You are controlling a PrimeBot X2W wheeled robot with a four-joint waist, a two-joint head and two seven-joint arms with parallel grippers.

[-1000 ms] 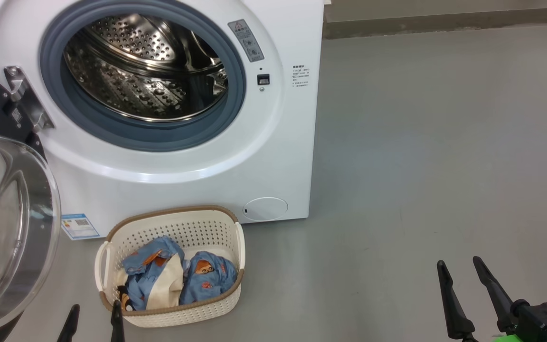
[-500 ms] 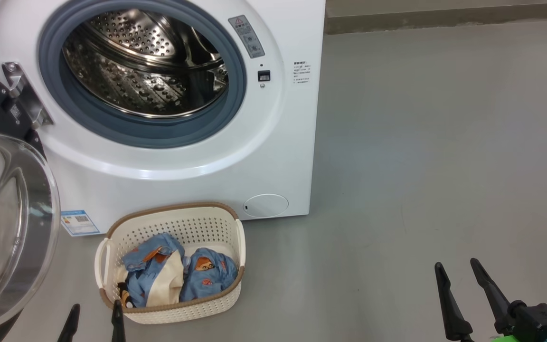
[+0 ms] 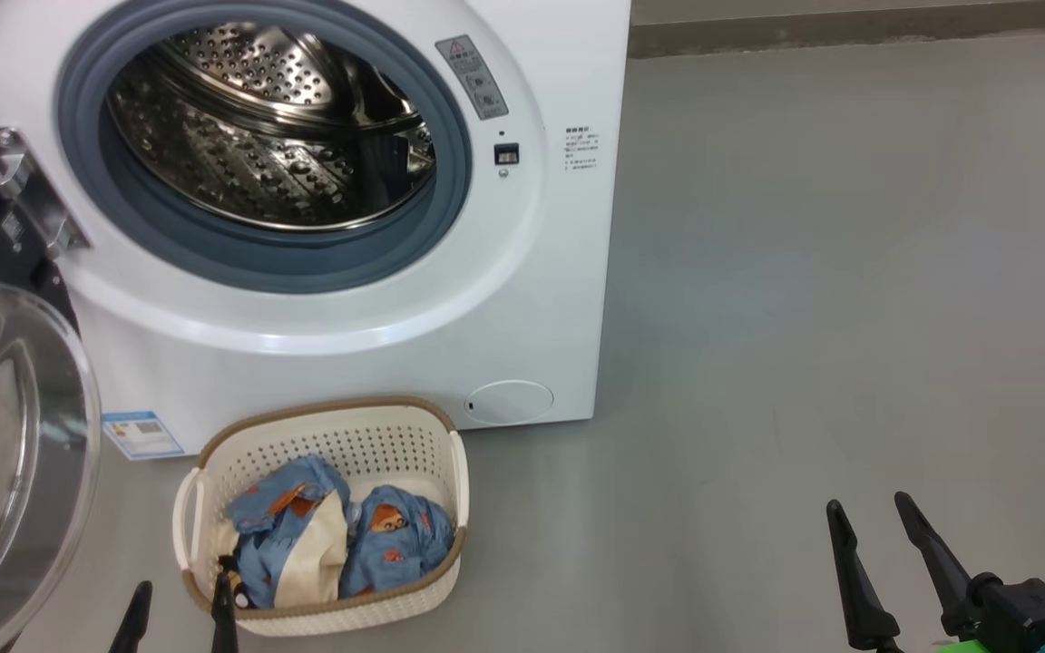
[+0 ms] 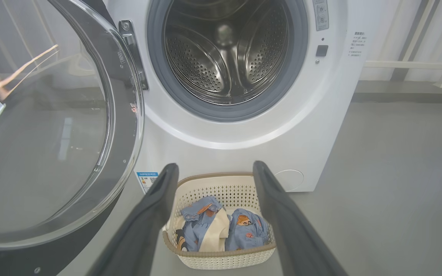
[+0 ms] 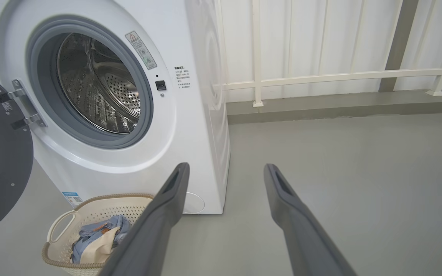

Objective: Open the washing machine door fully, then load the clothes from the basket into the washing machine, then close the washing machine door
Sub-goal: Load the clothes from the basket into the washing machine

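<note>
Currently: washing machine (image 3: 350, 363) with door (image 3: 5, 453) swung wide to the left, basket (image 3: 341, 444) on the floor (image 3: 804, 272) just before it holding clothes (image 3: 341, 540), left gripper (image 3: 183, 582) and right gripper (image 3: 867, 501) both spread, empty.

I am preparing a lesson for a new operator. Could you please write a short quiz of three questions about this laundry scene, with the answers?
1. True or false: the washing machine door stands open at the left of the washing machine.
2. Fill in: the left gripper and the right gripper are both ____.
3. The clothes lie: A) in the washing machine B) in the basket C) in the right gripper.
Key: 1 true; 2 open; 3 B.
</note>
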